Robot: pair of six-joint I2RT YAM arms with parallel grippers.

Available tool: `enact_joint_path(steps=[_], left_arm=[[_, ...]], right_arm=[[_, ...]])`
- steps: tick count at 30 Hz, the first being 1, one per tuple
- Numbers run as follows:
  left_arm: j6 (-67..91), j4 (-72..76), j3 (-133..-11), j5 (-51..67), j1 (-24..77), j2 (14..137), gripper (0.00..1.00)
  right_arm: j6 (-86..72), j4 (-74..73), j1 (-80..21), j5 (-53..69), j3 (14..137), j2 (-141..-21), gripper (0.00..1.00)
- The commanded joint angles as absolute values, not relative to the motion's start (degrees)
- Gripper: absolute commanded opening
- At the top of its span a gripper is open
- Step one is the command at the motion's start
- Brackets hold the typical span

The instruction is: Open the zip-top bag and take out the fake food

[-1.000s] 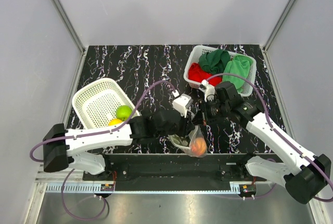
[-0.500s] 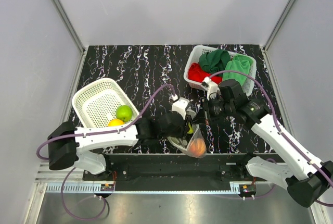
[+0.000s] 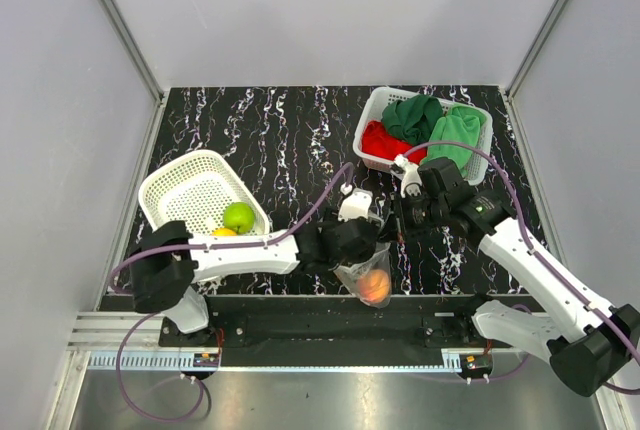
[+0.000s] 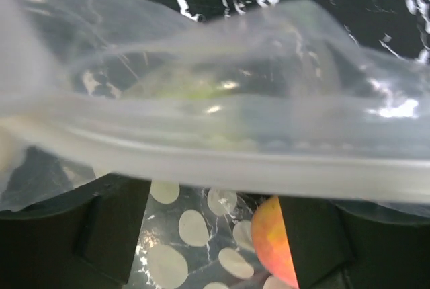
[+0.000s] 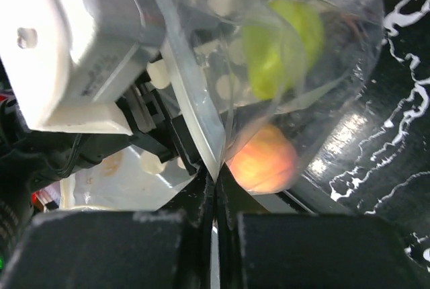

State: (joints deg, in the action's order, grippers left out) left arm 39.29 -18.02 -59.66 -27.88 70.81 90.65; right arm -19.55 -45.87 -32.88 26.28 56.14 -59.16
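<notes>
Beneath your right gripper [image 5: 215, 201] lies a black, white-veined tabletop [image 3: 280, 130], with plain pale grey walls [image 3: 330, 10] beyond it and to either side, metal posts [image 3: 118, 20] in the far corners.

Lab test cell: grey panels [image 3: 330, 10], aluminium frame [image 3: 120, 25].

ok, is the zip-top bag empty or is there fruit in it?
Not empty. Through the clear zip-top bag the right wrist view shows a green apple and a peach inside.
</notes>
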Motion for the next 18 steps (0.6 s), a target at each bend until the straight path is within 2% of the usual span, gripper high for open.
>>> enact_joint_path(steps=[1, 8, 13, 16, 17, 18], left_arm=[[42.80, -18.02, -63.28, -33.92, 70.66, 95.35, 0.81], [46.58, -20.39, -62.32, -32.17, 70.58, 98.70, 0.81], [45.89, -17.67, -59.42, -31.47, 70.66, 97.65, 0.77], [44.13, -16.96, -60.11, -31.90, 70.66, 97.03, 0.65], [43.60, -17.14, -60.29, -32.17, 70.66, 96.68, 0.53], [43.16, -17.05, -60.47, -32.17, 70.58, 95.81, 0.49]], right_arm=[[-21.09, -41.40, -34.28, 35.07, 56.78, -58.18, 0.00], [-20.48, -41.92, -34.19, 34.19, 55.37, -57.13, 0.00], [-20.48, -41.75, -34.28, 33.84, 55.37, -57.48, 0.00], [-20.39, -41.75, -34.28, 33.84, 55.55, -57.66, 0.00], [-20.30, -41.75, -34.28, 33.84, 55.55, -57.48, 0.00], [-20.39, -41.84, -34.19, 33.75, 55.55, -57.48, 0.00]])
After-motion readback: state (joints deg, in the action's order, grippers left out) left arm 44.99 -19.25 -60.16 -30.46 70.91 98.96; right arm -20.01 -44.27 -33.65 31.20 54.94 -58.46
